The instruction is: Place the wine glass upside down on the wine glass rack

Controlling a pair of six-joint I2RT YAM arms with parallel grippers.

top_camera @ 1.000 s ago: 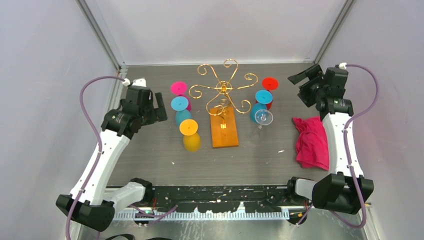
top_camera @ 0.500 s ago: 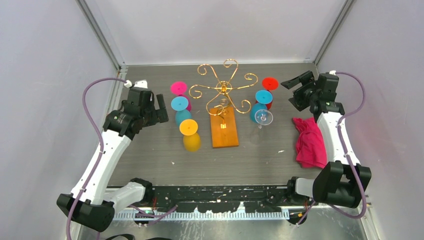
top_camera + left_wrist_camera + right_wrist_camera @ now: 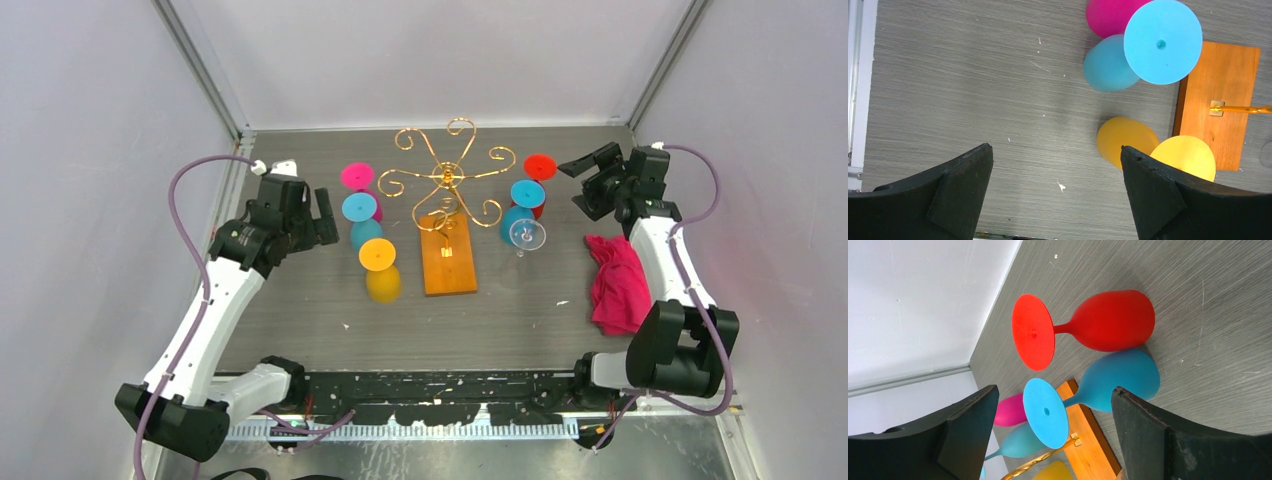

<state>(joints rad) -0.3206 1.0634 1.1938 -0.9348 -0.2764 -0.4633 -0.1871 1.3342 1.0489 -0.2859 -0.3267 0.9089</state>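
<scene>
The gold wire wine glass rack (image 3: 447,180) stands at the back centre on its orange-brown wooden base (image 3: 448,258). Wine glasses stand upside down on the table. Left of the rack are a pink one (image 3: 357,177), a light blue one (image 3: 359,208) and a yellow one (image 3: 377,255). Right of it are a red one (image 3: 540,167), a blue one (image 3: 527,194) and a clear one (image 3: 527,235). My left gripper (image 3: 323,215) is open and empty, left of the light blue glass (image 3: 1162,41). My right gripper (image 3: 585,185) is open and empty, right of the red glass (image 3: 1108,320) and the blue glass (image 3: 1123,380).
A crumpled pink-red cloth (image 3: 622,283) lies at the right, below my right gripper. Grey walls close in the table on the left, back and right. The rack's base also shows in the left wrist view (image 3: 1220,100).
My right gripper has swung left and turned toward the red and blue glasses. The left arm has barely moved. No glass has moved.
</scene>
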